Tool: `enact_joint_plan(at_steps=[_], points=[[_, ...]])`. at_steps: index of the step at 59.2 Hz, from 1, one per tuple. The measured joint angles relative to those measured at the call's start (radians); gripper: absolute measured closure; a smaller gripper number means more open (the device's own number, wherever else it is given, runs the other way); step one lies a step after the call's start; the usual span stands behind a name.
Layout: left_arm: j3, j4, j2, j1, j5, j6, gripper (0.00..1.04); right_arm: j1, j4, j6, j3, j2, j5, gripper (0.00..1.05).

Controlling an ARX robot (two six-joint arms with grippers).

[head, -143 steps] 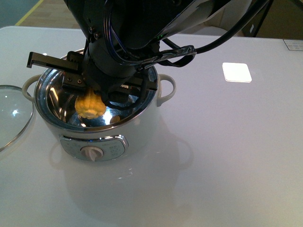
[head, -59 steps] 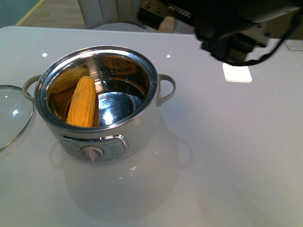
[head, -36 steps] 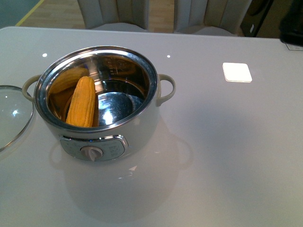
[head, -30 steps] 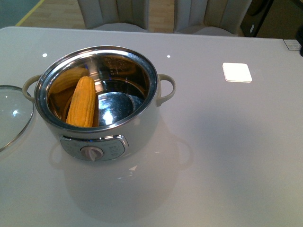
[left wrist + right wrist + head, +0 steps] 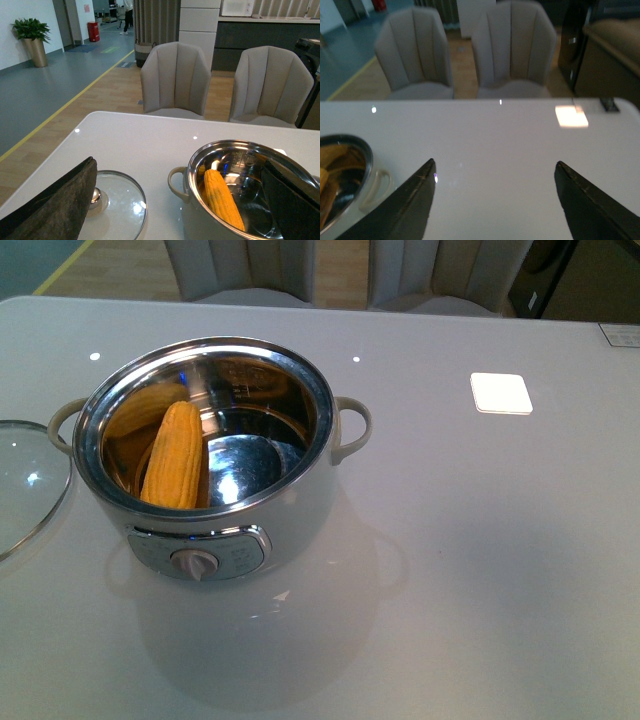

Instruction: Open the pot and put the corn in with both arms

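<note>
The pot (image 5: 205, 455) stands uncovered on the desk (image 5: 480, 540), the corn (image 5: 175, 455) leaning inside on its left wall. Farther off, both tools hang spread and empty: left tool (image 5: 175, 200), right tool (image 5: 492, 202). Judged done; keep arms clear, lid (image 5: 25, 485) aside.

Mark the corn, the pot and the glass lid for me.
corn (image 5: 176, 455), front view, middle of the cob.
pot (image 5: 300, 515), front view, white outer wall.
glass lid (image 5: 122, 212), left wrist view, bare glass beside the knob.
</note>
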Motion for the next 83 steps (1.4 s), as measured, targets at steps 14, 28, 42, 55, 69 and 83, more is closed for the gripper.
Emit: enact_joint_plan(at_steps=[14, 28, 42, 55, 69, 83], points=[[0.0, 0.0, 0.0, 0.0, 0.0, 0.0, 0.07, -0.097, -0.028, -0.062, -0.086, -0.164, -0.092, 0.85], [0.0, 0.0, 0.0, 0.0, 0.0, 0.0, 0.07, -0.199, -0.13, -0.074, -0.127, -0.314, -0.216, 1.03], [0.0, 0.0, 0.0, 0.0, 0.0, 0.0, 0.07, -0.25, -0.168, -0.074, -0.158, -0.406, -0.24, 1.03], [0.0, 0.0, 0.0, 0.0, 0.0, 0.0, 0.07, -0.251, -0.277, -0.074, -0.158, -0.519, -0.24, 1.03], [0.0, 0.0, 0.0, 0.0, 0.0, 0.0, 0.07, -0.251, -0.393, -0.074, -0.158, -0.637, -0.24, 1.03], [0.0, 0.0, 0.0, 0.0, 0.0, 0.0, 0.07, -0.251, -0.519, -0.075, -0.158, -0.741, -0.24, 1.03]])
